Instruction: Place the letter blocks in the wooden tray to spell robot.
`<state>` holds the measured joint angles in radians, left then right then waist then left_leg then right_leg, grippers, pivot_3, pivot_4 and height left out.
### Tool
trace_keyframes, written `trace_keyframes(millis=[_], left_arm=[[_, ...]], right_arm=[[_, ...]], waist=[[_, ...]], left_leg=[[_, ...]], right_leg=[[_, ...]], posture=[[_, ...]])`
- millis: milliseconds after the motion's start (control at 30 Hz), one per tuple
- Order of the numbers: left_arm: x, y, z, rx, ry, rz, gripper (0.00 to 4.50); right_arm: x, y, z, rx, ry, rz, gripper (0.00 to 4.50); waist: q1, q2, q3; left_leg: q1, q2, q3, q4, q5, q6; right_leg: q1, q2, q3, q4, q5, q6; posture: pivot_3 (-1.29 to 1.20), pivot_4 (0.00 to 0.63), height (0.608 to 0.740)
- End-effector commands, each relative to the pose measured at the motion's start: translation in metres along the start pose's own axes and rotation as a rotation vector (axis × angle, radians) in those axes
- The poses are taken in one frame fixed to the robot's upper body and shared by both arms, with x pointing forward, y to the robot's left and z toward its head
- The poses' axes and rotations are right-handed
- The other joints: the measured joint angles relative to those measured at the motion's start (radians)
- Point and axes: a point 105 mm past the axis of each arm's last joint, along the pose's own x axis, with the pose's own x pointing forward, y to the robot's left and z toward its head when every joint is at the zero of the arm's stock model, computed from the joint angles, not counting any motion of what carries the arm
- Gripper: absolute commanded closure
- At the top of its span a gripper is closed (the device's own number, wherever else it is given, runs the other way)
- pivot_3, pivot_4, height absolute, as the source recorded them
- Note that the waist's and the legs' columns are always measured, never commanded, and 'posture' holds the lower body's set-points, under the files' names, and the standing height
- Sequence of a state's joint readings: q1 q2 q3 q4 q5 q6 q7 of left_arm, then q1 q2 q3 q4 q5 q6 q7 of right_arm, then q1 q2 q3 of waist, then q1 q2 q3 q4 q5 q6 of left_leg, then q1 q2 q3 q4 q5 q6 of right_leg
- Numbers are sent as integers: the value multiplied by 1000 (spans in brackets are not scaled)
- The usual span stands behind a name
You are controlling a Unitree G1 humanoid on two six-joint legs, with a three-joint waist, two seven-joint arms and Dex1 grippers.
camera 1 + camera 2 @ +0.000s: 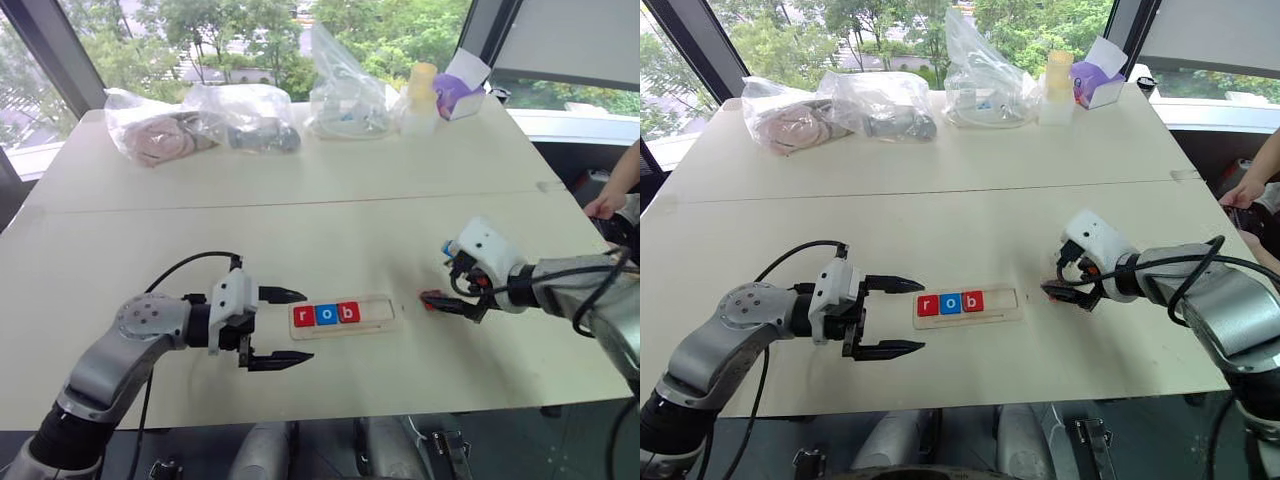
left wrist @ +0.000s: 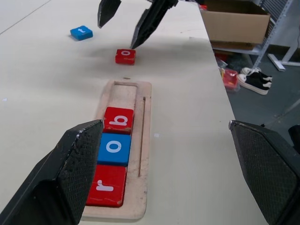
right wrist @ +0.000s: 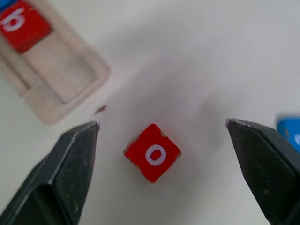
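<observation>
Red square letter block "o" [image 3: 152,152] lies free on the bench [image 1: 330,210] between wide right pincer [image 3: 161,136] fingers; wide, empty left pincer [image 1: 285,327] beside pale-wood tray [image 1: 380,313] reading "rob".

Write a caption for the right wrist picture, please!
Open right end effector hovers over the red "o" block beside the wooden tray.

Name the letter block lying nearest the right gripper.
The red o block, loose on the table between the open right gripper fingers; the blue block lies farther off.
</observation>
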<state>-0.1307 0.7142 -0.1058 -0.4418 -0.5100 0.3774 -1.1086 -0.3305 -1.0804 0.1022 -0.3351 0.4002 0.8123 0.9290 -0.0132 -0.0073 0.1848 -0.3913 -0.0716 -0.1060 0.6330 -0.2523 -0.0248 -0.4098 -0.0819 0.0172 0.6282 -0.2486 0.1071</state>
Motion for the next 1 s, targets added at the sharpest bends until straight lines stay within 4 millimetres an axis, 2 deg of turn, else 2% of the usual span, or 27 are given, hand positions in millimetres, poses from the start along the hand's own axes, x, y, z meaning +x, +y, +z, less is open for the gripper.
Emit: trace_keyframes(millis=[33, 167, 600, 700, 867, 900, 1000], left_arm=[[1, -1, 7, 35, -19, -1, 0], [-1, -1, 7, 38, -20, 12, 0], [-3, 1, 8, 45, -14, 24, 0], [-3, 2, 8, 45, -13, 27, 0], [-2, 2, 8, 46, -11, 31, 0], [-2, 2, 8, 46, -10, 32, 0], [-2, 2, 8, 43, -12, 33, 0]], right_arm=[[-2, 1, -6, -157, -6, 125, 33], [8, -8, -27, -250, 19, 193, 33], [23, -19, -34, -247, -19, 199, 33], [23, -20, -34, -247, -16, 199, 893], [22, -21, -27, -258, -29, 189, 3347], [22, -21, -25, -261, -32, 188, 3360], [23, -12, 7, -287, -106, 196, 3360]], waist=[[0, 0, 0], [-1, 0, 0], [1, 0, 0], [1, 0, 0], [2, 0, 0], [2, 0, 0], [-1, 0, 0]], left_leg=[[0, 0, 0, 0, 0, 0], [1, 0, 0, 0, 0, 0], [1, 0, -1, 0, 0, -1], [1, 1, -1, 0, 0, -1], [1, 0, -1, 1, 0, -1], [1, 0, -1, 1, 0, -1], [1, 0, -1, 1, 0, -1]], right_leg=[[0, 0, 0, 0, 0, 0], [0, 0, 0, 0, 0, 0], [0, 0, 2, 1, 0, -1], [0, 0, 2, 1, 0, -1], [0, 0, 2, 1, 0, -1], [0, 0, 2, 1, 0, -1], [0, 0, 2, 1, 0, -1]], posture=[[0, 150, 740], [0, 150, 740], [0, 150, 740], [0, 150, 740], [0, 150, 740], [0, 150, 740], [0, 150, 740]])
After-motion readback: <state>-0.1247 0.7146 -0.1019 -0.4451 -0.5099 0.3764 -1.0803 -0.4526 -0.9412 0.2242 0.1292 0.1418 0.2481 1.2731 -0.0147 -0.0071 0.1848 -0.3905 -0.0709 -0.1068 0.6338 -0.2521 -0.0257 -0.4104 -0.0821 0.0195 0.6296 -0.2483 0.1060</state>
